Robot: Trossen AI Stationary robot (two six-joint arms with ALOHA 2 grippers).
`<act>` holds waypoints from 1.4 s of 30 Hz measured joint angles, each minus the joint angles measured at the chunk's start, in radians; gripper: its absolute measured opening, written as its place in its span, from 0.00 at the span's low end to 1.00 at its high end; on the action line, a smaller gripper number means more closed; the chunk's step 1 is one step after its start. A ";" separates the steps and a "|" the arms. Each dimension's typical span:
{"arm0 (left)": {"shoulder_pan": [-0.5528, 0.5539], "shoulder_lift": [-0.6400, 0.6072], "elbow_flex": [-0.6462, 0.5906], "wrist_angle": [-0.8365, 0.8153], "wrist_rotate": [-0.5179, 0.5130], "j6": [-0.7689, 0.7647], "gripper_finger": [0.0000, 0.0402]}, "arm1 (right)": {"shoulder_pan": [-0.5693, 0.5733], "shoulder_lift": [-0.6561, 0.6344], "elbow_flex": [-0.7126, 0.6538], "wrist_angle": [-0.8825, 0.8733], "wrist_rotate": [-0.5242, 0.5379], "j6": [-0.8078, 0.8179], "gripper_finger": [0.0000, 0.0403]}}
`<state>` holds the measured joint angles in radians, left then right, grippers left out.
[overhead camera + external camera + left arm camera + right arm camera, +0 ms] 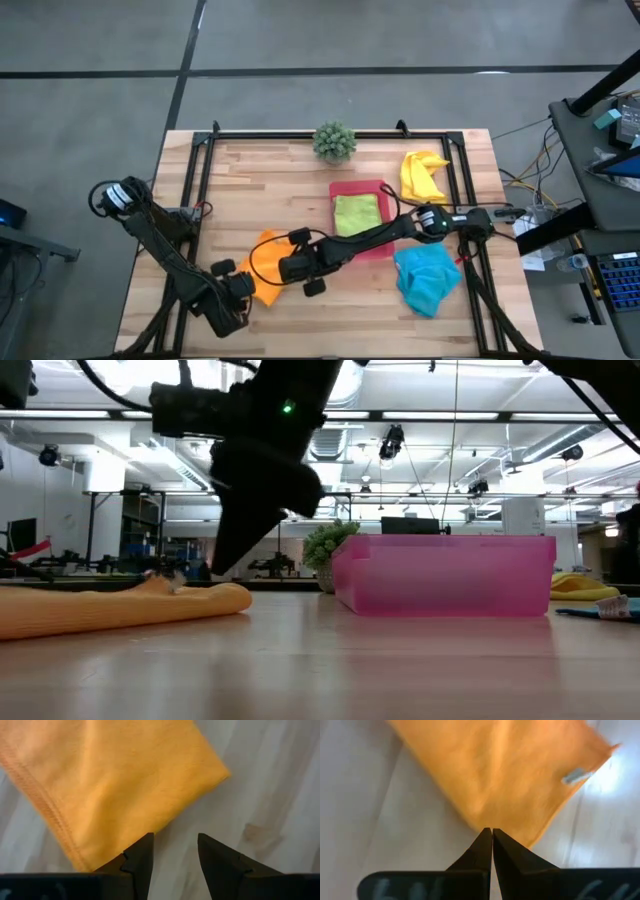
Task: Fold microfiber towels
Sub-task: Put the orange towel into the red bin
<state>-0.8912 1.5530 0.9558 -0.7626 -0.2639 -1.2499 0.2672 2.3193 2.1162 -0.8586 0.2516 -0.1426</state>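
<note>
over the orange towel [266, 262], my right fingers [491, 837] press together empty, left fingers [145, 851] spread; pinch its edge squarely before folding.

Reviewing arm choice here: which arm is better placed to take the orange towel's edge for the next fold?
Probably the left. The left gripper is open at the orange towel edge; the right gripper is shut at the towel's other edge, apparently holding nothing.

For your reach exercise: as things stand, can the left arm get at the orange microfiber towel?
Probably yes. The left gripper sits at the edge of the orange microfiber towel, jaws open, with only bare wooden table between them. The right gripper, jaws shut, is at another edge.
</note>
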 joint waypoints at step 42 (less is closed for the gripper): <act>0.316 0.216 -0.026 0.453 -0.178 0.522 0.34 | 0.266 -0.193 -0.121 -0.455 0.048 0.359 0.02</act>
<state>-0.5755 1.7691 0.9295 -0.3096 -0.4416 -0.7280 0.5330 2.1264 1.9954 -1.3138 0.2998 0.2164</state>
